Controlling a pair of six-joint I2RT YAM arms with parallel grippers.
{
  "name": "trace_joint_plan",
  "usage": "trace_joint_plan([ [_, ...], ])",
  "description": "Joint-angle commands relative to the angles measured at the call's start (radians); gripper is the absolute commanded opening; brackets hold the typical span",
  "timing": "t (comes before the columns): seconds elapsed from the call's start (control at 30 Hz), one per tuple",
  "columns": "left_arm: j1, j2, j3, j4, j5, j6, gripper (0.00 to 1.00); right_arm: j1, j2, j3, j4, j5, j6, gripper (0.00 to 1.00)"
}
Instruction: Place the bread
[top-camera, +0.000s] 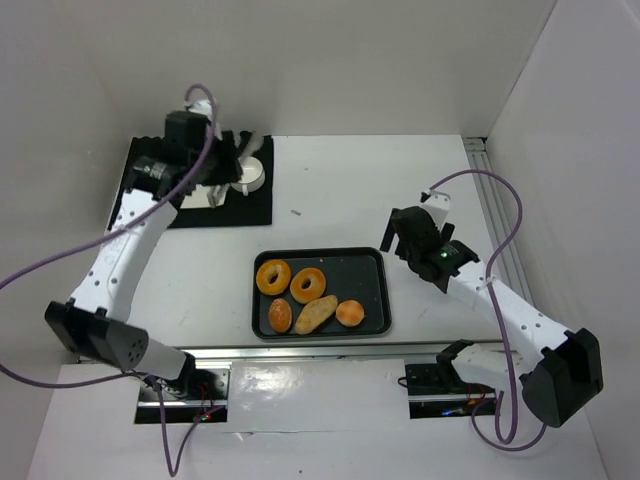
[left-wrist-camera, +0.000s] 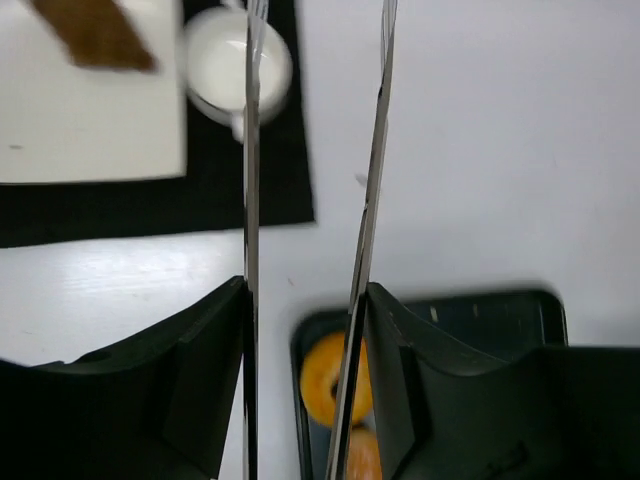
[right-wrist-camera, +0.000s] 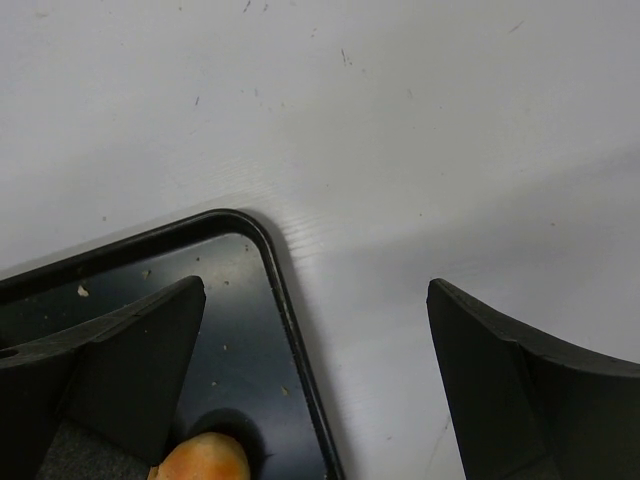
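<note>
Above the mat (top-camera: 255, 208), our left gripper (left-wrist-camera: 303, 300) pinches empty tongs (left-wrist-camera: 251, 200) near the plate (left-wrist-camera: 90, 125) bearing a brown slice (left-wrist-camera: 95, 35) — the bread, we judge, placed — while the right gripper (right-wrist-camera: 316, 290) gapes empty by the tray (right-wrist-camera: 285, 300), so next we lift clear.

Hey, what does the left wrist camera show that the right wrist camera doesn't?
Only the left wrist: metal tongs in the left claw, a white cup, a black mat and a ring doughnut. Only the right wrist: the open right claw and the edge of a browned bread piece. Both: the black tray and the white table.
</note>
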Motion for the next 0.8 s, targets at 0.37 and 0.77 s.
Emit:
trace_joint_plan([
  [0.37, -0.547, -0.24, -0.333, -0.313, 0.2, 0.07, 0.6, 0.008, -0.076, 0.016, 0.007, 0.027, 0.005, 0.99],
  [0.77, -0.77, -0.219, -0.364, -0.457, 0.127, -0.08, 0.64, 0.008, -0.076, 0.016, 0.007, 0.008, 0.005, 0.99],
])
